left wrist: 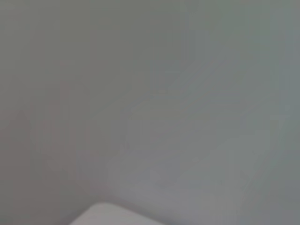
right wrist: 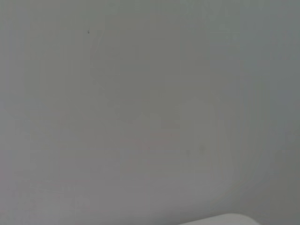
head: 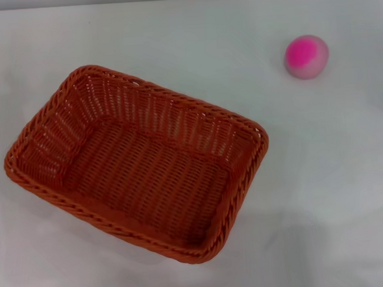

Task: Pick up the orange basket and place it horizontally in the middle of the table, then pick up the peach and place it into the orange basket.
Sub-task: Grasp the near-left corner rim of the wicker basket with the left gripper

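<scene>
The orange basket (head: 137,163) lies on the white table (head: 323,174) left of centre in the head view, turned at a slant, with nothing inside it. Far to its right, near the back, sits the pink peach (head: 306,56). Neither gripper appears in the head view. Both wrist views show only a plain grey-white surface, with no fingers, basket or peach in them.
A pale rounded edge shows at the border of the left wrist view (left wrist: 112,215) and of the right wrist view (right wrist: 225,219). The table's far edge runs along the top of the head view.
</scene>
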Robot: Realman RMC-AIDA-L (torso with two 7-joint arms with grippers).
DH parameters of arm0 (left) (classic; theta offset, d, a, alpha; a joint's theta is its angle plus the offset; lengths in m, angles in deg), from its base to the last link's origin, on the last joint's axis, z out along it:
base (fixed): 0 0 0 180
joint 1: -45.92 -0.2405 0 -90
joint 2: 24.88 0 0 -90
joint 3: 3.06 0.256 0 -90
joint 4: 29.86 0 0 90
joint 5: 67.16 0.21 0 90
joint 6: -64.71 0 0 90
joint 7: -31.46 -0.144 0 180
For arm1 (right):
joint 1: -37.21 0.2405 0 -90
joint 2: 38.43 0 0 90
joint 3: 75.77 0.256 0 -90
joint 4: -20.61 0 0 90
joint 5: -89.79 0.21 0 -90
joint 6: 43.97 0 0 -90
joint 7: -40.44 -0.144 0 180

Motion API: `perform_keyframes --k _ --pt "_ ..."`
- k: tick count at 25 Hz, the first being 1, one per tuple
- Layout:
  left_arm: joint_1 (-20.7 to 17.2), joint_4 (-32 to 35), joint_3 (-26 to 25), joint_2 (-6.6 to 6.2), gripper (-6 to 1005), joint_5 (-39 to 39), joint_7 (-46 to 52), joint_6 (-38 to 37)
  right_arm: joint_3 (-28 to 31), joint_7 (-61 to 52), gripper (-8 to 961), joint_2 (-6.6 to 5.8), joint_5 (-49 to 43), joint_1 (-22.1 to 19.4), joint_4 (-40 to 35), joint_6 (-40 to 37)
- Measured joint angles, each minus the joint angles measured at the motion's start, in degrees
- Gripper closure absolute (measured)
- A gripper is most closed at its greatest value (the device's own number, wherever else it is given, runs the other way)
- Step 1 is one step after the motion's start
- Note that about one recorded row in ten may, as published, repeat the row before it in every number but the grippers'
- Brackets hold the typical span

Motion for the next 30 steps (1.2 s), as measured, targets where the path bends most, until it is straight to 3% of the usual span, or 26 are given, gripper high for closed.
perform_keyframes --k 9,15,23,25,30 --pt "-5.34 -21.43 -0.34 0.0 465 1.63 0.49 -25.24 0.06 -0.88 93 -0.14 0.05 -0.6 -0.78 -0.03" --pt "-6.37 -33.63 -0.83 -0.04 465 2.69 0.12 -43.51 0.06 -0.91 93 -0.34 0.04 -0.59 -1.14 -0.11" --pt "-5.16 -48.54 -5.1 -0.17 472 4.51 -0.83 -72.09 0.06 -1.73 94 -0.55 0.0 -0.86 -1.14 -0.15" --pt "-3.4 -51.29 -6.95 -0.39 473 4.89 -1.53 -80.57 0.06 -2.15 94 -0.62 0.0 -1.02 -1.14 -0.17" --pt "2.73 -51.04 -8.68 -3.2 474 5.33 -1.64 -94.48 0.06 -2.92 95 -0.83 0.0 -1.1 -1.14 -0.22"
